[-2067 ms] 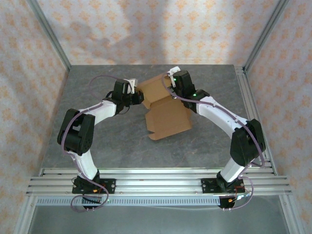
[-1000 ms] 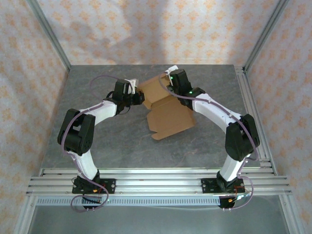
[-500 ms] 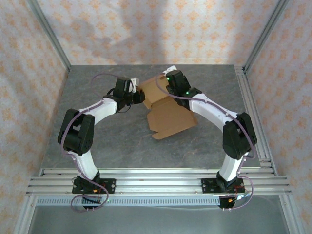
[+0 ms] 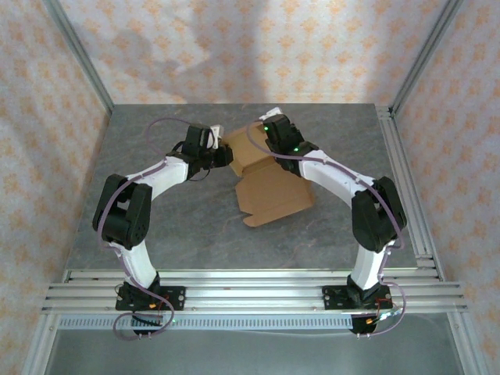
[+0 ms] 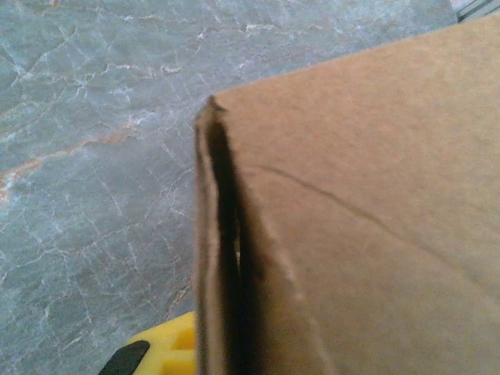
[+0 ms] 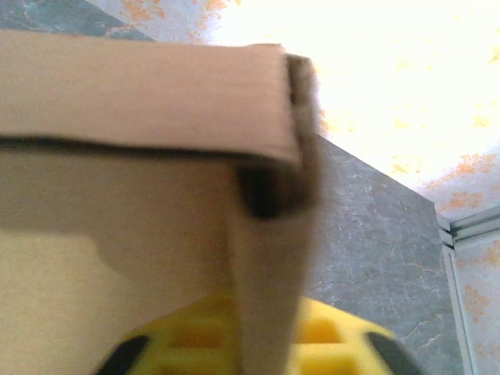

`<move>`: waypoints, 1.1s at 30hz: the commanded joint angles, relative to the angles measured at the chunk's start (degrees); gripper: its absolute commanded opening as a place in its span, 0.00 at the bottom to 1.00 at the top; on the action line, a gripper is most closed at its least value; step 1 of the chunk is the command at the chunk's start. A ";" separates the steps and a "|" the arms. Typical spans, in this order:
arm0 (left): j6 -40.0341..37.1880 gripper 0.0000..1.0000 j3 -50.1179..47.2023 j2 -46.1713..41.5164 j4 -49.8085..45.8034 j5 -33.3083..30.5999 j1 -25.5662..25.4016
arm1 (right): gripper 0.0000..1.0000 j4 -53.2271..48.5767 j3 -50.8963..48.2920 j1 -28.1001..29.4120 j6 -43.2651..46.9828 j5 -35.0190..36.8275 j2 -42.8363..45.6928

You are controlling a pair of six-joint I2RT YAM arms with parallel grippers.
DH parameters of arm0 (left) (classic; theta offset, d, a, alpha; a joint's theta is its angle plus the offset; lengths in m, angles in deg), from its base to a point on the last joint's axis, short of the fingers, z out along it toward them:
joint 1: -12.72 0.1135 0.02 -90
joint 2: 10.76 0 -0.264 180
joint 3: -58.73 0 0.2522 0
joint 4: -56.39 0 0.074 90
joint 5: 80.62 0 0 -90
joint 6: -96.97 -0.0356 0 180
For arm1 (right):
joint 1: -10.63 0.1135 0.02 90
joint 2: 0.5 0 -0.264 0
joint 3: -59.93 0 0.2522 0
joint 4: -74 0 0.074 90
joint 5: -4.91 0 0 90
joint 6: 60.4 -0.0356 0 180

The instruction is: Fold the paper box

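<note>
Landmark: the mounting rail (image 4: 250, 285) at the near edge of the table (image 4: 156, 226); every place below is read from it

Paper box (image 4: 269, 191): brown cardboard on the table, beyond the rail and opposite its middle; the part nearest the rail lies flat; the part farthest from it has walls raised

Left gripper (image 4: 226, 154): beyond the rail, opposite a point just left of its middle; jaws drawn in narrow on a doubled wall edge of the box, which runs down beside a yellow finger (image 5: 160, 351) in the left wrist view

Right gripper (image 4: 262, 142): a little farther from the rail, opposite its middle; jaws pinched close on an upright cardboard panel that drops between its yellow fingers (image 6: 328, 336); a second panel meets this one at a corner above

Step in hand: by my reading, standing up the far walls and squaring a corner, one arm gripping each side

Progress: early to middle; the near panel is not yet folded

Next move calls for: pressing the two held walls together until the corner is square, without tearing the creases; then letting go of one side and taking up the flat panel nearer the rail
</note>
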 commanded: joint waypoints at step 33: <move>2.03 0.00 5.66 0.25 -5.15 -3.43 -1.59 | 0.37 1.93 0.63 2.04 -3.79 10.08 -0.31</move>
